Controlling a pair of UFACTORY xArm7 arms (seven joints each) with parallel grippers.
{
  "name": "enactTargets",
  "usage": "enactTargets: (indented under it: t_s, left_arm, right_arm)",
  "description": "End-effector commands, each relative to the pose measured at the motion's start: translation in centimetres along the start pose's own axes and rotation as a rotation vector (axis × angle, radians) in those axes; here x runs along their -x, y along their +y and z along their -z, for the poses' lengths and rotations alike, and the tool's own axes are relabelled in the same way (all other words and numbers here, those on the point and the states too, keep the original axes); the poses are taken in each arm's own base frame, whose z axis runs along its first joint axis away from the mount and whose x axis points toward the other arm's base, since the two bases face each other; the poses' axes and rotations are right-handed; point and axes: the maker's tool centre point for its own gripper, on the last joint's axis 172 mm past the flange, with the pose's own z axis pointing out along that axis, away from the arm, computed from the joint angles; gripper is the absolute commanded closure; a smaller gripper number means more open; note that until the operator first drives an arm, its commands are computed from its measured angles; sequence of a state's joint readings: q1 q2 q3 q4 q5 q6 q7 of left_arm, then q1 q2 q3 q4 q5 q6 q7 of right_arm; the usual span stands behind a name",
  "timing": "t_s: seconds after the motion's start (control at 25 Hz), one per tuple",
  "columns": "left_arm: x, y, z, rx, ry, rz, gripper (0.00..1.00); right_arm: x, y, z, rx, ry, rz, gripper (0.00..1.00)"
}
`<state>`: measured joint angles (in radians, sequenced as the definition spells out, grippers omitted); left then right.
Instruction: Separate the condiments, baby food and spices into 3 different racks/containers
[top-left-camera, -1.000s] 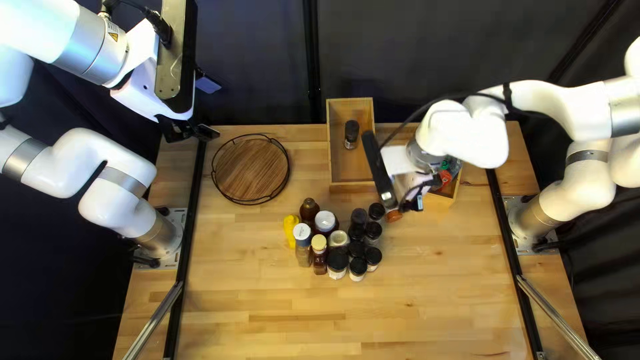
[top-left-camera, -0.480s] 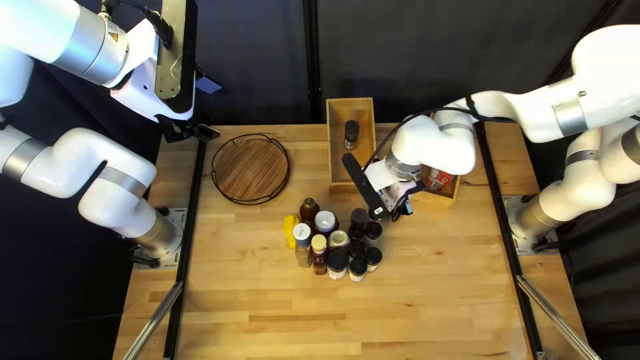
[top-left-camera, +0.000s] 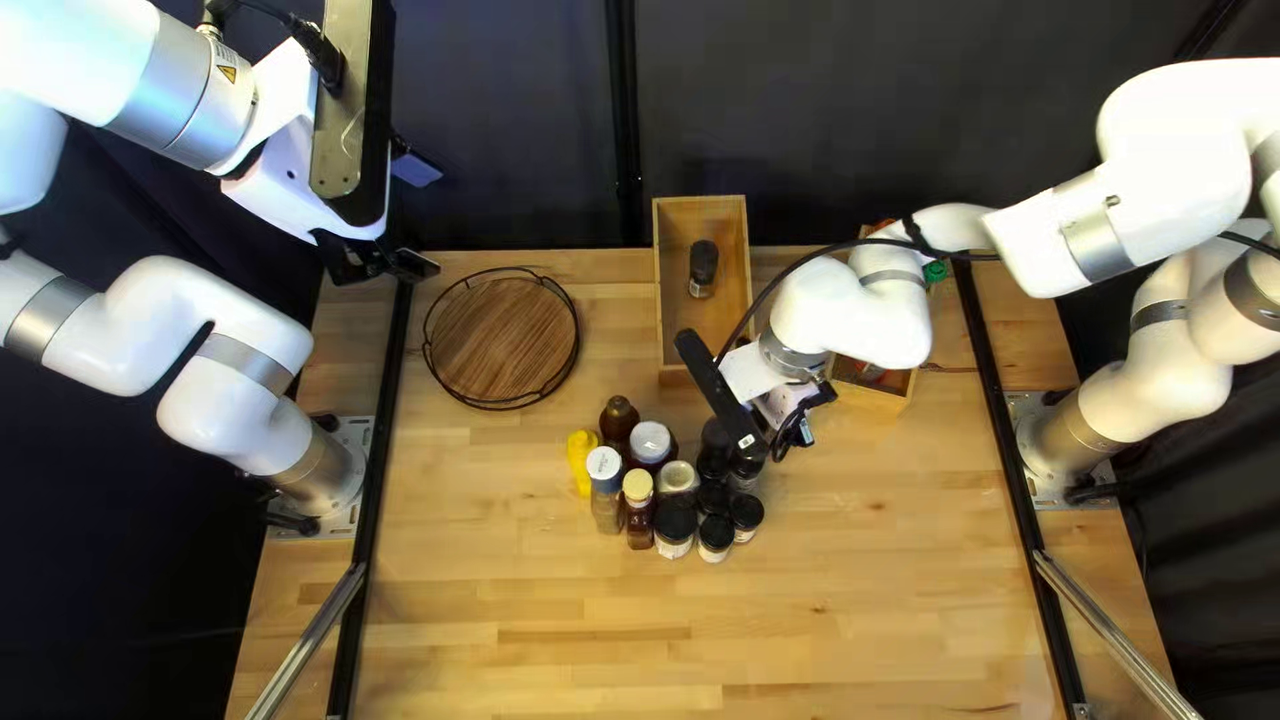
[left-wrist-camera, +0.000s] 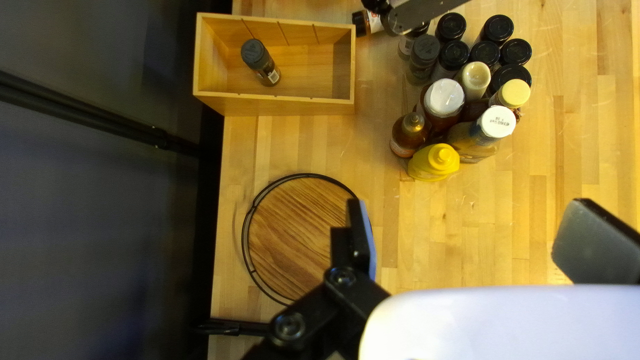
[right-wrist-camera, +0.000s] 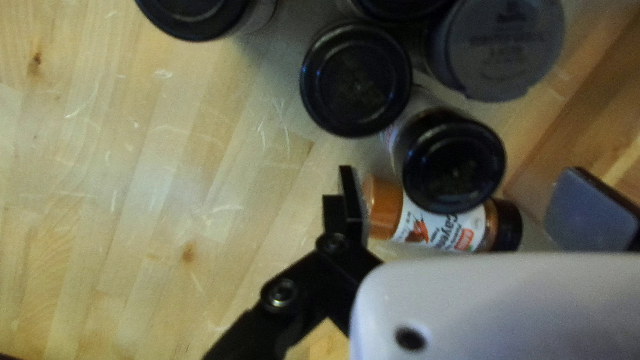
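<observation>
Top left view: your condiment bottles, the yellow squeeze bottle (top-left-camera: 582,460) among them, stand beside the dark-capped spice jars (top-left-camera: 747,515) on the table (top-left-camera: 827,600). Your receptacles are the round wooden tray (top-left-camera: 500,340), the long wooden box (top-left-camera: 704,350) with one dark-capped jar (top-left-camera: 703,267) standing in it, and the second wooden box (top-left-camera: 880,390), holding items and partly hidden by your right arm (top-left-camera: 854,314). Sorting is judged to be at an early stage for the spices.

Left wrist view: your left gripper (left-wrist-camera: 467,213) is open and empty, near the round wooden tray. The yellow squeeze bottle is expected to be soft-walled; should you assign it here, grip low and lightly, since hard pressure could dent it or force out contents.

Right wrist view: your right gripper (right-wrist-camera: 460,200) is open. An orange-filled lying jar (right-wrist-camera: 437,223) is on its side between the fingers, base close to one, cap toward the other; contact at the base cannot be confirmed. An upright jar (right-wrist-camera: 453,160) overlaps it from this angle. Both are judged light, rigid and smooth, possibly glass. For the lying jar, an end-to-end squeeze risks a roll; turn and close across mid-barrel. For the upright jar, take the body below the cap, centred, with moderate force; an off-centre hold may slip or topple neighbours.
</observation>
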<state>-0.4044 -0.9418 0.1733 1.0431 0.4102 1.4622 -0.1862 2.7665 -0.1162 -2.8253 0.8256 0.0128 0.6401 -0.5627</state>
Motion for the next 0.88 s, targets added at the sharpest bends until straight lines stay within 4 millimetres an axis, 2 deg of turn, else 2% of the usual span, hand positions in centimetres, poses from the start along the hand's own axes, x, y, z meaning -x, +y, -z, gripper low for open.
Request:
enactTargets:
  t_s: [0.04, 0.24, 0.52, 0.68, 0.76, 0.88]
  left_arm:
    - [0.0, 0.0, 0.0, 0.000, 0.000, 0.000, 0.00]
    - [0.0, 0.0, 0.0, 0.000, 0.000, 0.000, 0.00]
    - [0.0, 0.0, 0.0, 0.000, 0.000, 0.000, 0.00]
    - [0.0, 0.0, 0.0, 0.000, 0.000, 0.000, 0.00]
    - [0.0, 0.0, 0.0, 0.000, 0.000, 0.000, 0.00]
    - [0.0, 0.0, 0.0, 0.000, 0.000, 0.000, 0.00]
  right_arm:
    - [0.5, 0.4, 0.4, 0.018, -0.007, -0.004, 1.00]
    - [1.4, 0.2, 2.6, 0.046, -0.014, -0.016, 1.00]
    - [0.9, 1.2, 10.3, 0.075, -0.017, -0.039, 1.00]
    - [0.0, 3.3, 14.3, 0.076, -0.022, -0.059, 1.00]
    - [-0.3, 4.7, 15.6, 0.079, -0.023, -0.069, 1.00]
    - [-0.5, 6.7, 16.6, 0.084, -0.008, -0.084, 1.00]
